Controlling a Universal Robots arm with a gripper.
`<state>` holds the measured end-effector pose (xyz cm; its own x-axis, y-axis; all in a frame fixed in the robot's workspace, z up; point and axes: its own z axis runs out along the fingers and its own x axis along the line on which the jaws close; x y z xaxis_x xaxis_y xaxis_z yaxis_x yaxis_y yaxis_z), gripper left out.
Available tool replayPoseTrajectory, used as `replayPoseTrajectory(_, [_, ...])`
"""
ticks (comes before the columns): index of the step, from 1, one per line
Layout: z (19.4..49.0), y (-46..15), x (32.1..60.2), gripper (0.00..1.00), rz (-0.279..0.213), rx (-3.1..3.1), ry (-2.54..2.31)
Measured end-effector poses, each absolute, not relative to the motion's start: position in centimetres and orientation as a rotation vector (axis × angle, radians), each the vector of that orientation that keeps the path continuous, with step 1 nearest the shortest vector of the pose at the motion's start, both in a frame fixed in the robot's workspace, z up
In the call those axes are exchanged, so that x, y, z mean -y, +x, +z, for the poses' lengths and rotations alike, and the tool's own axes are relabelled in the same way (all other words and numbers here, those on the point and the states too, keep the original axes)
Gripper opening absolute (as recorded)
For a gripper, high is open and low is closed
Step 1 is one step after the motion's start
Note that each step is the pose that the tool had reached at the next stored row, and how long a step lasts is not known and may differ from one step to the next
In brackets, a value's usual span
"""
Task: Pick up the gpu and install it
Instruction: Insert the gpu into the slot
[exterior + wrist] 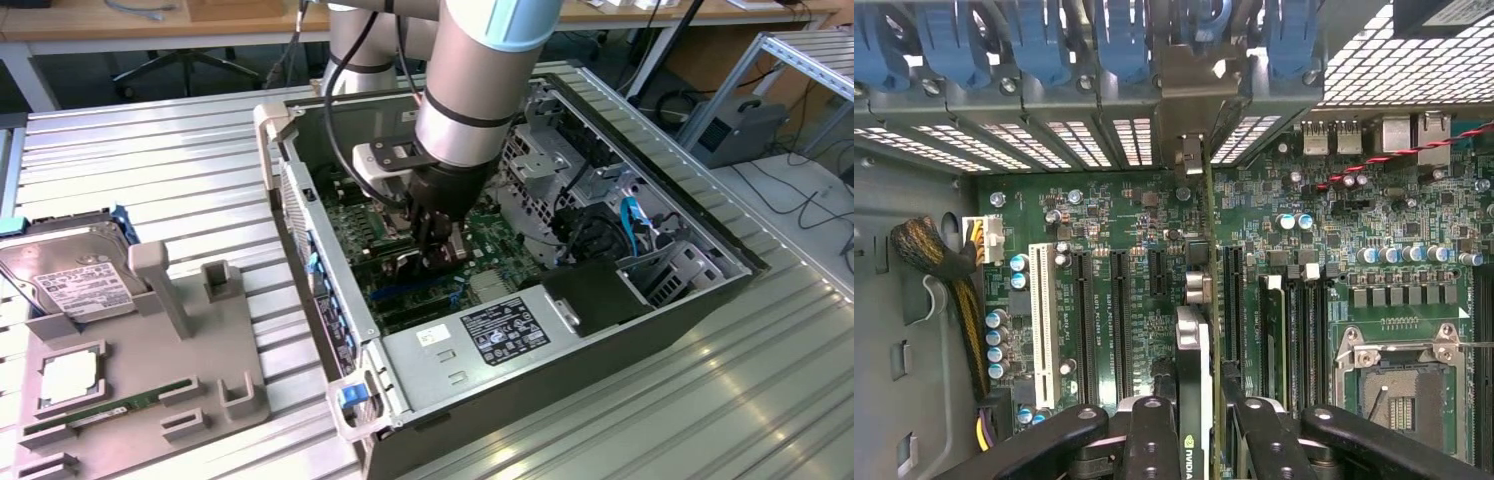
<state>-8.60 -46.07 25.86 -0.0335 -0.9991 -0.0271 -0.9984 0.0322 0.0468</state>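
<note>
On exterior view's left we see hard drive (67, 265) and memory stick (100, 413) on fixture tray (187, 350); centre, open computer case (320, 330), gripper (438, 250) low over motherboard (501, 245); jaws clamped on gpu (1194, 350), held edge-on, silver bracket (1192, 90) against rear slot frame (1104, 110); we cannot tell whether card edge sits over 1 PCIe slot (1232, 300) or between 2; risks, we judge: misaligned press bends contacts; bracket snags frame; card tilts in grip.
</note>
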Motion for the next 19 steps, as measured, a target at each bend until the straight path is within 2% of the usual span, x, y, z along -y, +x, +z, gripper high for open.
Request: replayPoseTrajectory(19, [25.47, -8.59, 46.07, 0.27, -0.082, 2.248, 2.175])
